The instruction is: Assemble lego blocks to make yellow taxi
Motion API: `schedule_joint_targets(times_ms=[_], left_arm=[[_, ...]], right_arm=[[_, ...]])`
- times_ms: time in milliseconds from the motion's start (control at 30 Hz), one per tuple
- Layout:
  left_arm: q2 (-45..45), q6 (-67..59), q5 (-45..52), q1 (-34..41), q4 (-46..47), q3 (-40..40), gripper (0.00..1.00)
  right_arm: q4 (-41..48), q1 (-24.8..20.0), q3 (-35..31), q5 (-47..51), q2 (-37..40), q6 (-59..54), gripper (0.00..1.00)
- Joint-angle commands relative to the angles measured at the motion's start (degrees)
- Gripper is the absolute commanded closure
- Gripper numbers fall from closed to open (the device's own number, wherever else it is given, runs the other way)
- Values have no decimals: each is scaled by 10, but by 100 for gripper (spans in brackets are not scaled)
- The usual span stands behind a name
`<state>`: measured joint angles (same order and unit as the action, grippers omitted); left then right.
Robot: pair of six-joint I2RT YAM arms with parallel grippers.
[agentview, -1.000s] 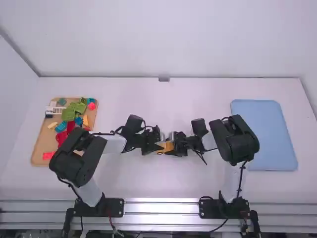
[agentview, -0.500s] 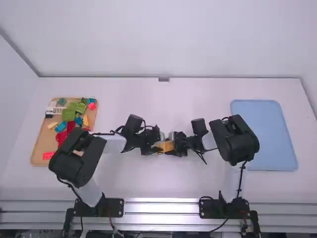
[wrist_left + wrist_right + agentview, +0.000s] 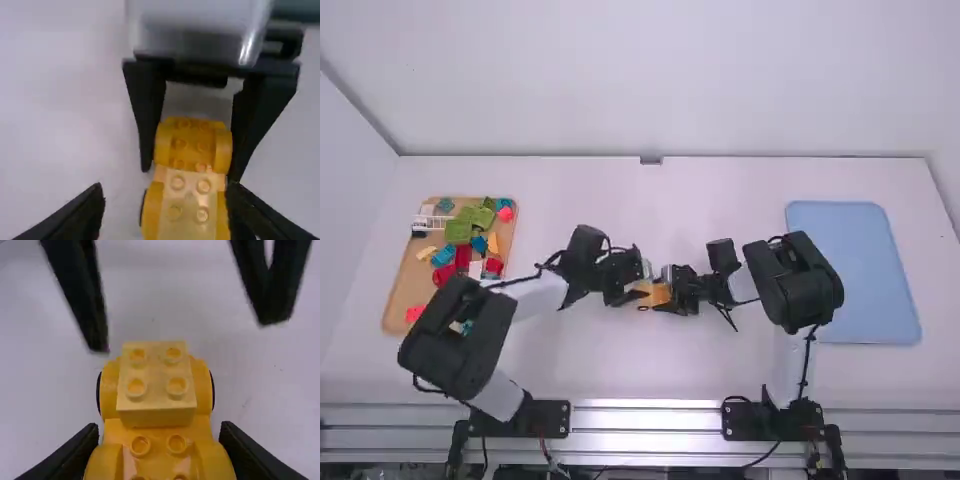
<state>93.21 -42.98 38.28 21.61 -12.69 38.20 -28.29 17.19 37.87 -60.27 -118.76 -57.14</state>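
Car (image 3: 157,435) on or just over the bench (image 3: 590,370), between the two arms; cannot tell whether its wheels bear on the surface. Pale brick (image 3: 156,407) sits on top, at the end toward the left arm; looks seated, though its underside is hidden.

Right jaws (image 3: 159,431): closed in on the car, one finger against each side of the body. Left jaws (image 3: 166,192): spread wide, astride the brick's end, nothing gripped.

Risks, as judged:
1. Left jaws have little room around the brick. If they pull back at a slant, a finger could catch the brick or a fender (image 3: 201,385) and pry it up.
2. Brick perhaps not fully pressed down. Cause: uneven push on the studs. Would loosen at the next knock; a straight press first seems prudent.
3. Right jaws hold one end only. A push on the other end could tip or twist the car in the grip.
4. Squeezing harder on the rounded sides may make the car slip.

Spare bricks (image 3: 458,231) lie in the tan tray (image 3: 395,320); a wrong pick there is possible.
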Motion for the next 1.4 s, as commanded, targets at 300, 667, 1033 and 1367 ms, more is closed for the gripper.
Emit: schedule_joint_targets(times_ms=[300,667,1033,1367], left_arm=[[47,0,46,-2,9,-3,98],[77,1,-21,2,70,-3,98],[110,39,-33,2,31,-32,98],[103,5,-19,2,61,22,98]], right_arm=[[5,-2,4,1,-9,3,51],[4,-2,4,1,-9,3,50],[4,-2,4,1,-9,3,50],[4,-3,4,3,-9,3,50]])
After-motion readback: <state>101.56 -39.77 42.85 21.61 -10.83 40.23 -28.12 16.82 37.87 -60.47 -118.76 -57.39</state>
